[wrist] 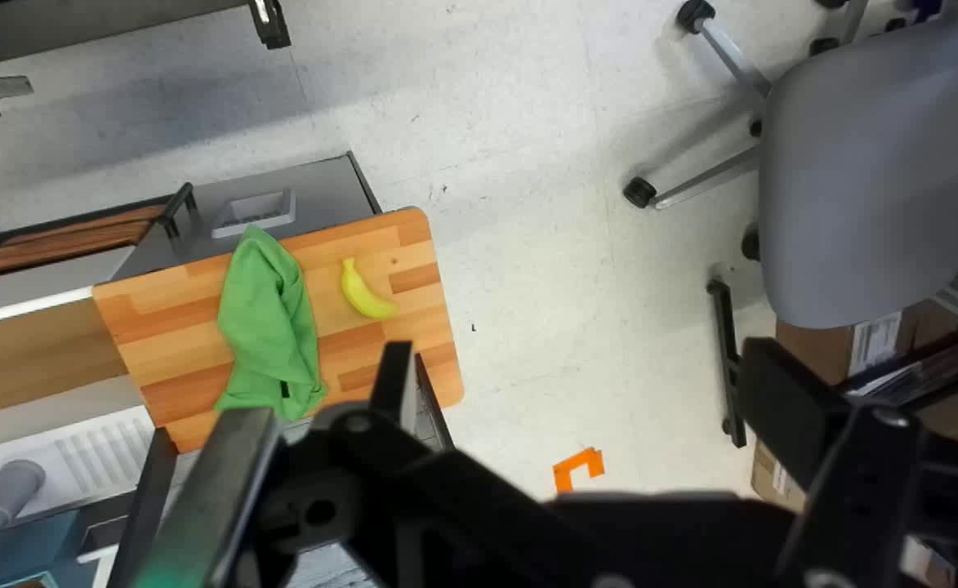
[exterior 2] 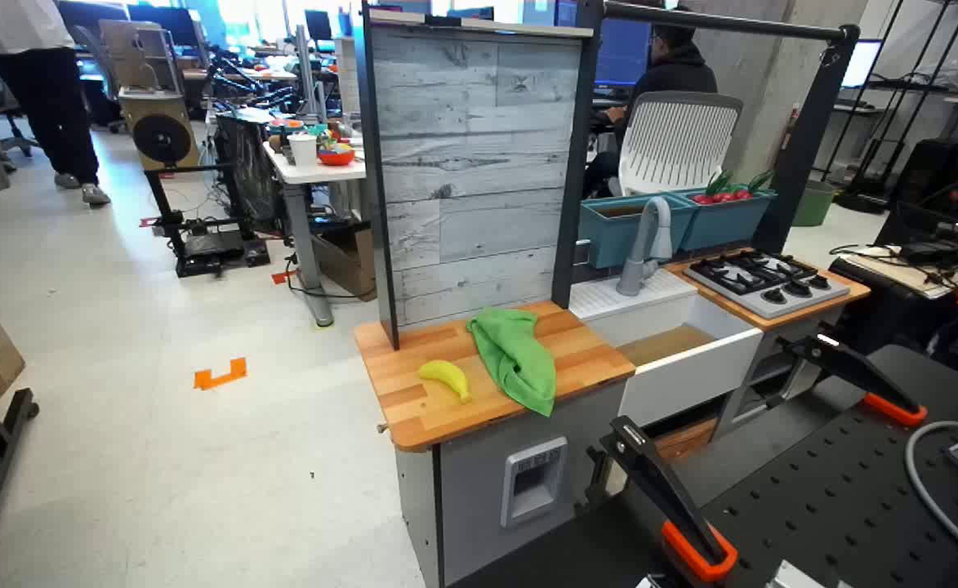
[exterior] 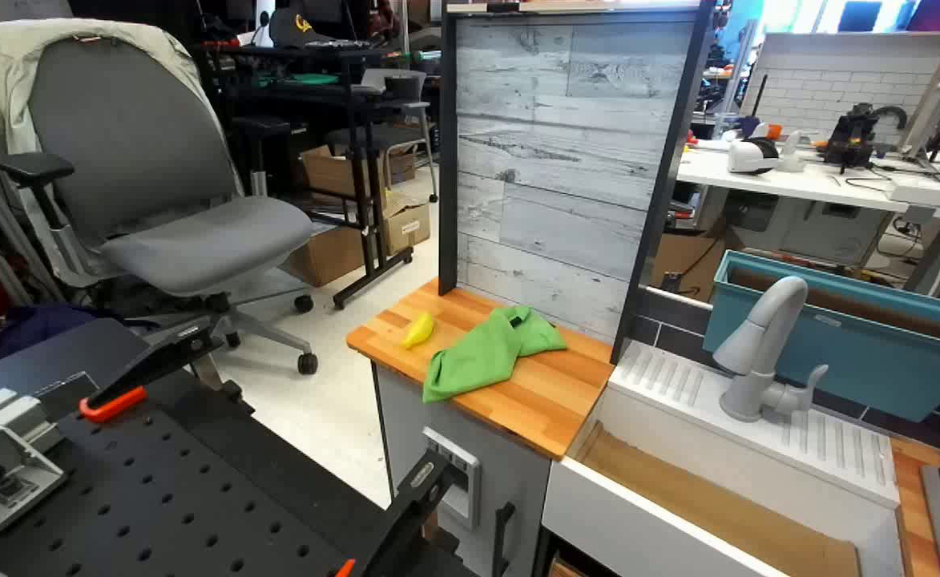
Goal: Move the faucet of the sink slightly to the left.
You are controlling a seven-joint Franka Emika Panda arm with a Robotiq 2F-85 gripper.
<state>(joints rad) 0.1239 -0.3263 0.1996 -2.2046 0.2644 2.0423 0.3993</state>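
In the wrist view, the end effector (wrist: 583, 351) is released, its two fingers (wrist: 785, 388) standing wide apart. On the view's left, a green cloth (wrist: 270, 335) and a yellow banana (wrist: 363, 295) lie on the tabletop (wrist: 168, 351); farther left is the faucet (wrist: 17, 487), cut by the view's edge. In both exterior views, it stands upright on the back rim of the white sink (exterior: 614, 525).

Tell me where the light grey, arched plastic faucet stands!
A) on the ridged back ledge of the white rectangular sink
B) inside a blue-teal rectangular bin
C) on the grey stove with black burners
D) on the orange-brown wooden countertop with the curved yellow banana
A, because in both exterior views the faucet rises from the ridged back ledge of the white sink.
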